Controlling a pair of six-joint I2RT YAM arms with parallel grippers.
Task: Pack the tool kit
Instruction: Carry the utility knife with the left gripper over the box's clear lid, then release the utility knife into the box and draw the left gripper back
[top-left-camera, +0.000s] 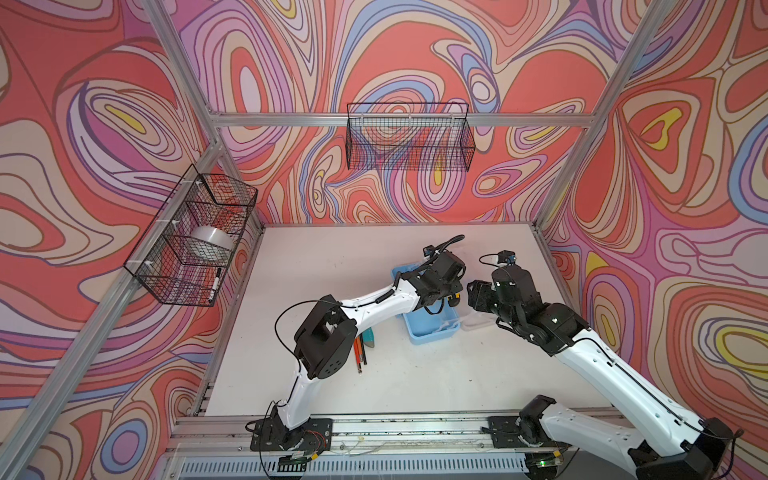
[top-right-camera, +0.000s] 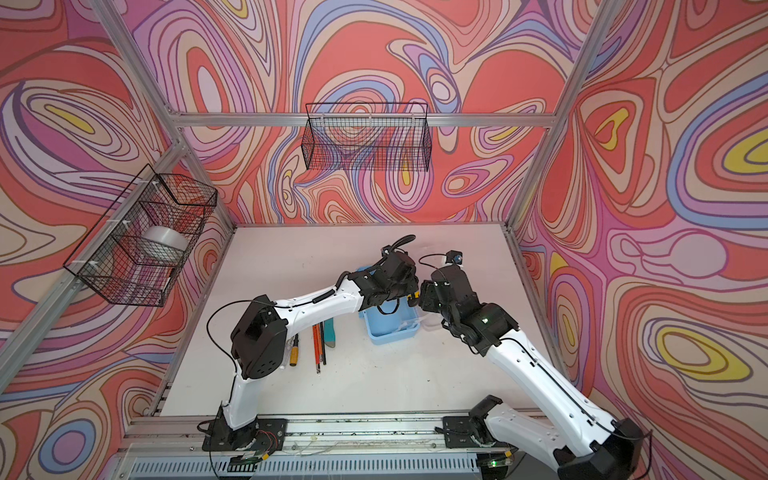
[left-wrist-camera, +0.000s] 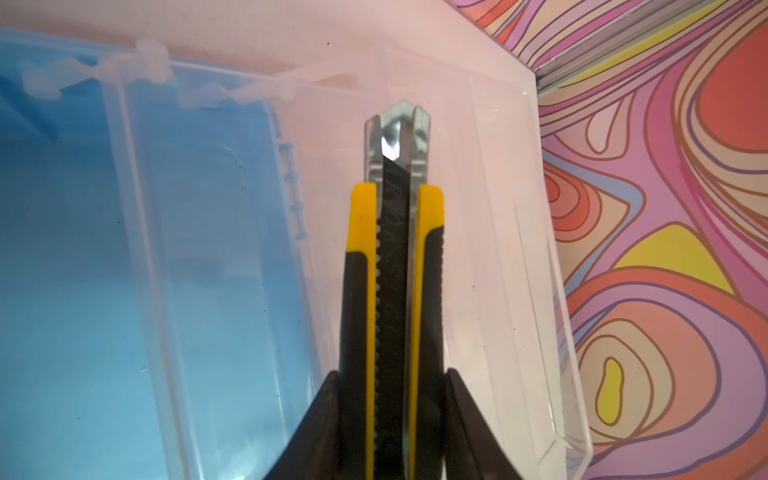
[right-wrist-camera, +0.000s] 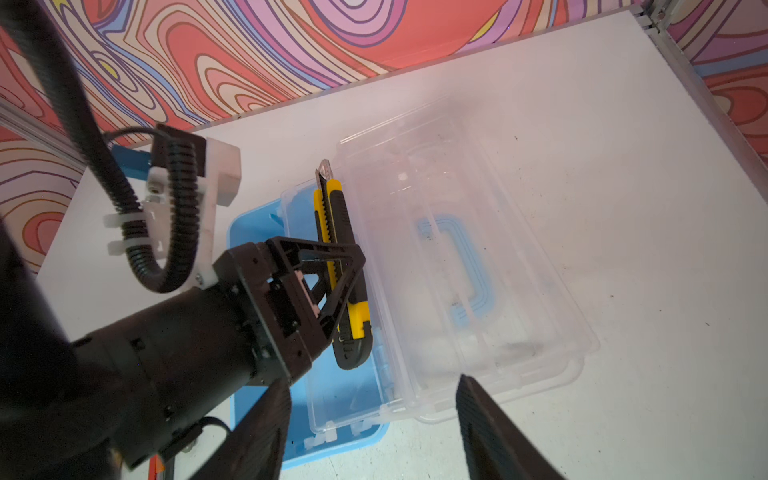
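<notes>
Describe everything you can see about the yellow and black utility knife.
The knife has a yellow-and-black plastic body, a notched black track down its middle and a silver metal nose. The left arm's jaws clamp it at mid-length. It hangs above the open blue box, near where the clear lid hinges; whether it touches the box is unclear.

Faint pale lettering runs along the dark centre strip of the yellow-and-black utility knife (left-wrist-camera: 392, 266) in the left wrist view. It is too blurred to read. Nothing else legible.
</notes>
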